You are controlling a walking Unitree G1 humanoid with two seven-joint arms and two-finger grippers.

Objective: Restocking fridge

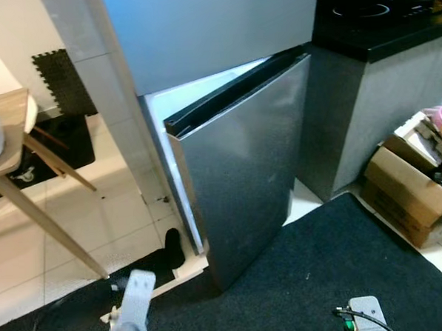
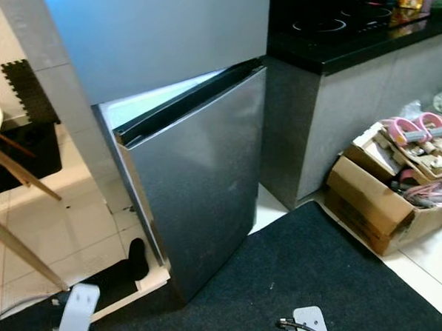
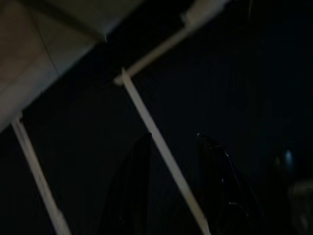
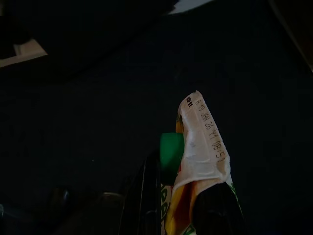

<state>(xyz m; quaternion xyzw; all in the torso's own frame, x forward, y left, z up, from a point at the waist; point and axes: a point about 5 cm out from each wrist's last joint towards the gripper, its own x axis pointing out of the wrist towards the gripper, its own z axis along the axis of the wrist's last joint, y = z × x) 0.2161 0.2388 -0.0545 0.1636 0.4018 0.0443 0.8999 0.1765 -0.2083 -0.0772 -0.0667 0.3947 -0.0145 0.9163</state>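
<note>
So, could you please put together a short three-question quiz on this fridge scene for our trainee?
1. True or false: the lower fridge door is shut tight.
2. What does the right gripper hold? A) a carton with a green cap B) an apple C) a cup
3. Fill in: the cardboard box of clutter stands on the robot's ____ side.

Key: 1 false, it stands ajar; 2 A, the carton; 3 right.
</note>
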